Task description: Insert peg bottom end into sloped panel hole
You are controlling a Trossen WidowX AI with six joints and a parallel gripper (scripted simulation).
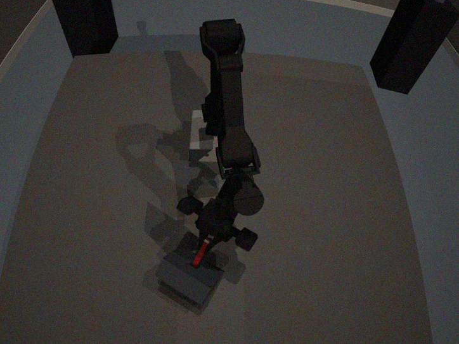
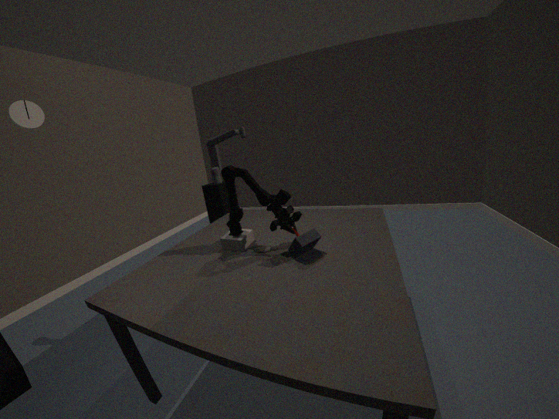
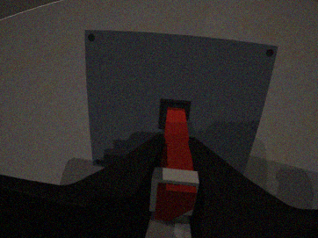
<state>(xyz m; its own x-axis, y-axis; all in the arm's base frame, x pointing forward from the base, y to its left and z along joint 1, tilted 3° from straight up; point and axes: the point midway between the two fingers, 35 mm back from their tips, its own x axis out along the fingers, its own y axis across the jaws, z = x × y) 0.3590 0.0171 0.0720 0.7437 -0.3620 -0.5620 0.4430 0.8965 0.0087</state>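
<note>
A red square-sided peg (image 1: pixel 199 254) (image 2: pixel 296 232) (image 3: pixel 177 145) with a white band near its top is held between the fingers of my gripper (image 1: pixel 206 243) (image 3: pixel 175 193). The gripper is shut on the peg's upper part. The peg's bottom end sits at the mouth of the dark square hole (image 3: pixel 175 107) in the grey-blue sloped panel (image 1: pixel 184 275) (image 2: pixel 305 239) (image 3: pixel 126 83); its tip hides most of the opening. The peg's flat sides look lined up with the hole's edges in the wrist view. How deep the tip reaches I cannot tell.
The panel stands on the brown table (image 1: pixel 325 206) (image 2: pixel 289 307) in front of the arm's white base (image 2: pixel 235 239). Two dark posts (image 1: pixel 82 12) (image 1: pixel 413 33) stand at the table's far corners.
</note>
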